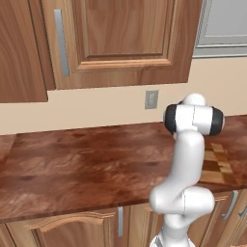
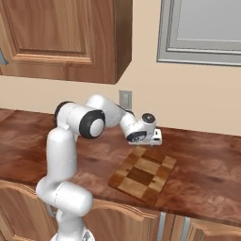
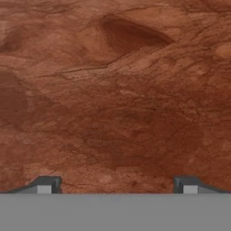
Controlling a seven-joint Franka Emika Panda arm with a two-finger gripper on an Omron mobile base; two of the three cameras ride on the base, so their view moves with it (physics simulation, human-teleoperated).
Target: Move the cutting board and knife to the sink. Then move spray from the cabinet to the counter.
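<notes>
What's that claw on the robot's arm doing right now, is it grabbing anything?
Gripper: open and holding nothing, its fingertips spread wide over the bare counter.

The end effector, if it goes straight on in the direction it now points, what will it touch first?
Most likely the bare counter: the hand view looks along the open end effector onto reddish-brown wood grain alone. In the right base view the hand hangs at the far edge of the cutting board; how far above is unclear.
</notes>
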